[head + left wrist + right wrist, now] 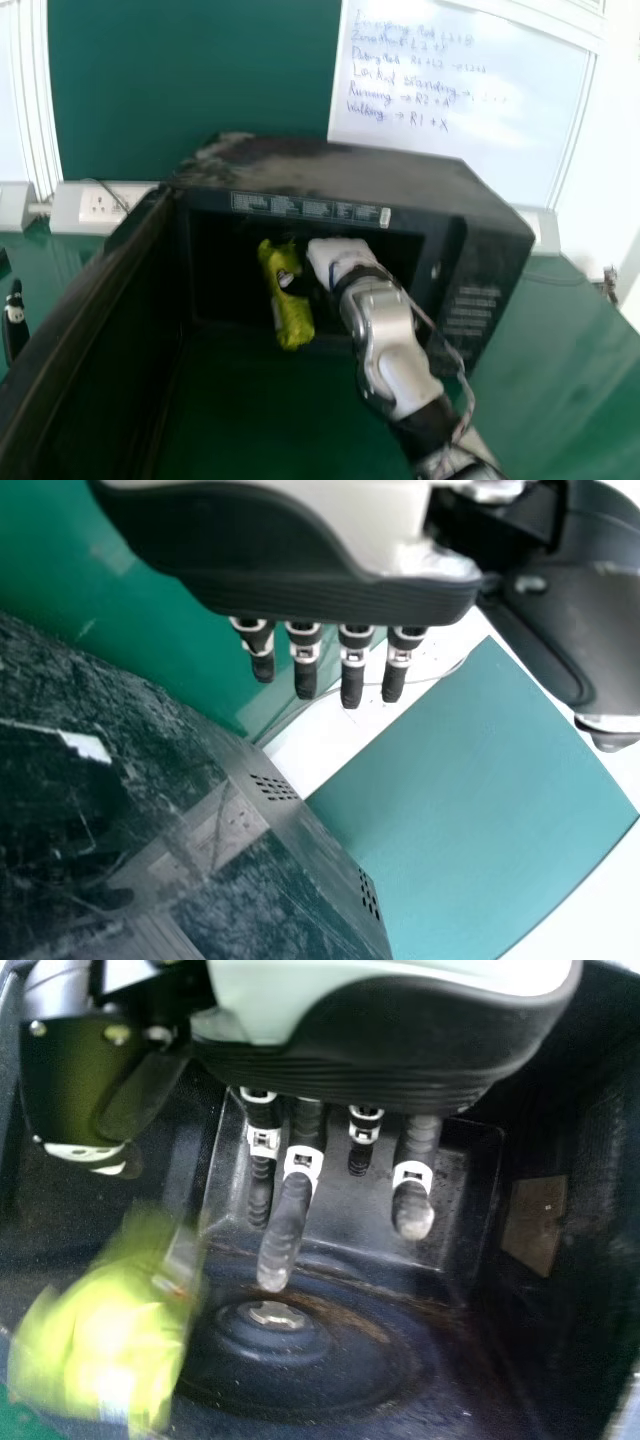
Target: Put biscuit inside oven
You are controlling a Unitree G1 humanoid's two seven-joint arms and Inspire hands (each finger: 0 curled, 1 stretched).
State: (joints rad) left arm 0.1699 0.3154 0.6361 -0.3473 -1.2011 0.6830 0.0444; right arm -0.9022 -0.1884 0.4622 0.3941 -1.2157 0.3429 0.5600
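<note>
My right hand (340,256) is at the mouth of the black oven (350,170), whose door (75,330) stands open on the left. Just left of the hand, the yellow-green biscuit packet (287,295) is tilted in front of the dark cavity. In the right wrist view the right hand (390,1060) is partly open, fingers partly curled over the oven's round floor plate. There the blurred packet (110,1330) is near the thumb, outside the fingers; contact is unclear. My left hand (300,590) is open and empty beside the oven casing (150,810).
The oven stands on a green table (560,350). Behind it are a wall socket panel (100,205) and a whiteboard (450,110) with handwriting. A finger of my left hand shows at the left edge, beyond the door.
</note>
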